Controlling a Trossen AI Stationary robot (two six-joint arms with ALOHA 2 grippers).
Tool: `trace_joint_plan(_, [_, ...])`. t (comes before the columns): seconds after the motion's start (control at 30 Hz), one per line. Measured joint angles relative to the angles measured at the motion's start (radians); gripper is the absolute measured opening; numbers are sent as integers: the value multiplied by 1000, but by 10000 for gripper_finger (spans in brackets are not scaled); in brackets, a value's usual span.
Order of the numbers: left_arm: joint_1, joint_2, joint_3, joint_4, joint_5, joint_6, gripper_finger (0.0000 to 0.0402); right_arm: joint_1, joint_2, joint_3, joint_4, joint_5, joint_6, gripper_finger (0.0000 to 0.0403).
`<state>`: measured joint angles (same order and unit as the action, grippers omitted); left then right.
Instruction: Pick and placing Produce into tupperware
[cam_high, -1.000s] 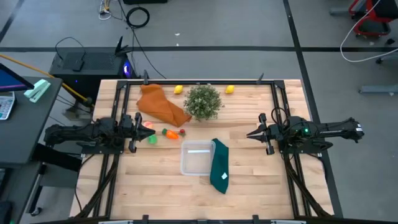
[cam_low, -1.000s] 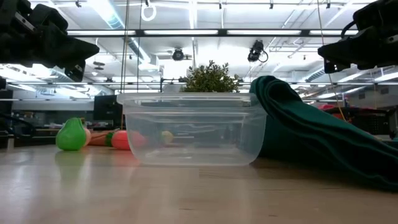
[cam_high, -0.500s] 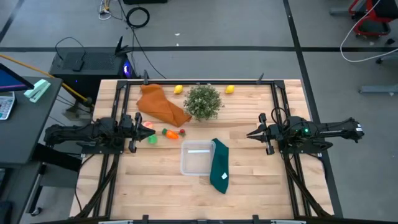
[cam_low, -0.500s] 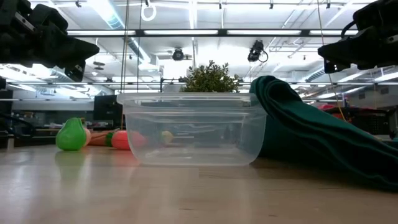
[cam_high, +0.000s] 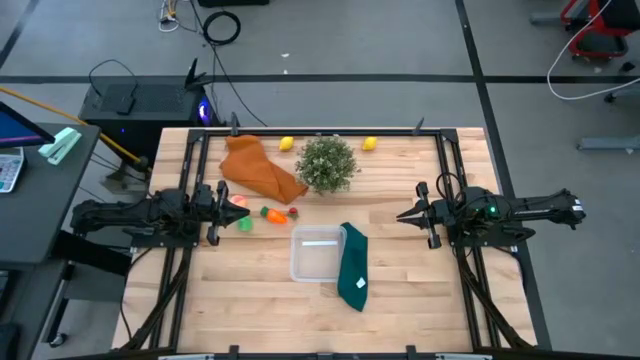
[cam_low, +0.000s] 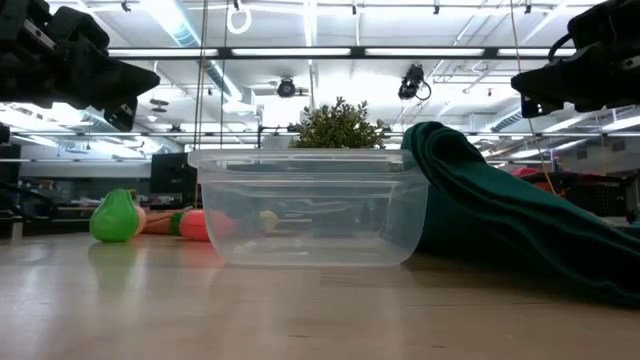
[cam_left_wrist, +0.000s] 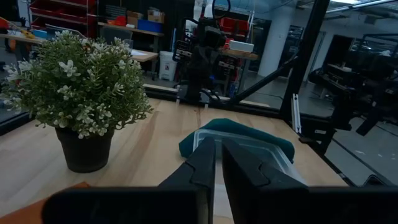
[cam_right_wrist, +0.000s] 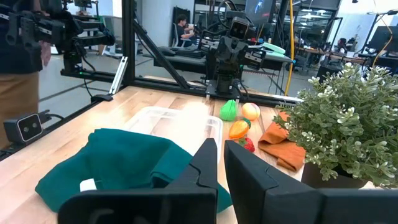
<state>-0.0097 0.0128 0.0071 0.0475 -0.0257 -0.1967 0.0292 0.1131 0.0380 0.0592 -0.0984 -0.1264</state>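
Note:
The produce lies left of the table's middle: a pink peach (cam_high: 238, 201), a green one (cam_high: 245, 224), an orange carrot (cam_high: 271, 213) and a red one (cam_high: 293, 212). Two yellow lemons (cam_high: 287, 144) (cam_high: 369, 143) rest near the far edge. The clear tupperware (cam_high: 317, 253) stands near the middle and holds nothing. My left gripper (cam_high: 226, 204) hovers level at the left, above the peach, shut with nothing in it. My right gripper (cam_high: 401, 216) hovers level at the right, shut with nothing in it. Each points toward the table's middle.
A dark green cloth (cam_high: 353, 266) leans over the tupperware's right rim. An orange cloth (cam_high: 258, 168) and a bushy potted plant (cam_high: 326, 163) stand toward the far edge. Bare wood lies along the near edge and at the right. People stand in the room beyond.

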Motion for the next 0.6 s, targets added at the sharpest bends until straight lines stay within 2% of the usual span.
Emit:
trace_joint_plan(0.3, [0,0,0,2,0,-1,23,0,0,0,0,0,0,0])
trace_joint_plan(0.6, [0,0,0,1,0,-28,31,0,0,0,0,0,0,0])
